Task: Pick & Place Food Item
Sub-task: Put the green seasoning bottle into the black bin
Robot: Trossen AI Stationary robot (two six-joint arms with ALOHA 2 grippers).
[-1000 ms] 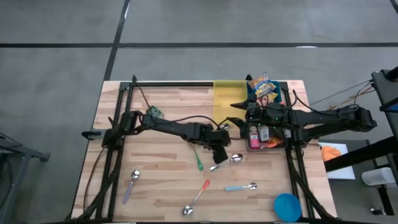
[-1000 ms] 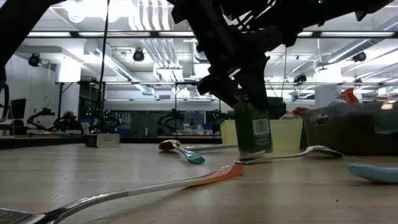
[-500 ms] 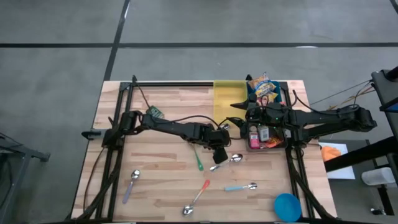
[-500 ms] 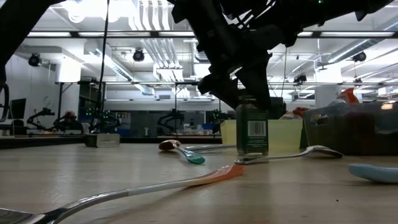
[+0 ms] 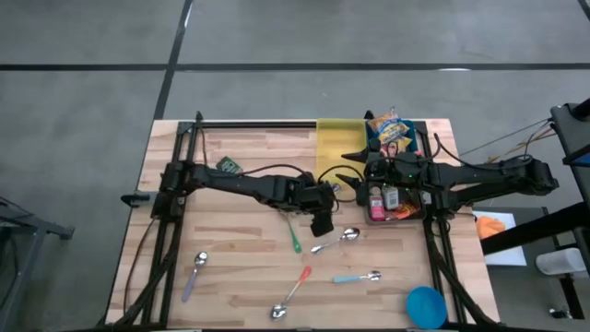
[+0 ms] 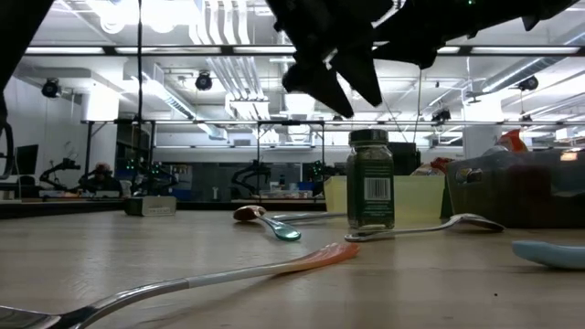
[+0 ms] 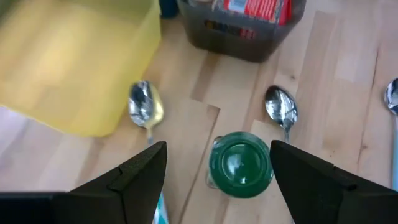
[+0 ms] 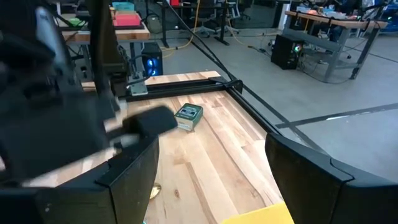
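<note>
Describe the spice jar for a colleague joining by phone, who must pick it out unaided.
Start at the yellow bin at the table's far edge, beside the dark bin of food packets. Just in front of it, among scattered spoons, stands the spice jar, directly under the left gripper with its open fingers. It is the only upright thing there: a small glass jar with a green lid and barcode label.

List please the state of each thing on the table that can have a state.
Spice jar: upright, lid on, free of any grip.
Left gripper: open, above the jar.
Right gripper: open, over the yellow container.
Dark bin: holds packets.
Yellow container: looks empty.
</note>
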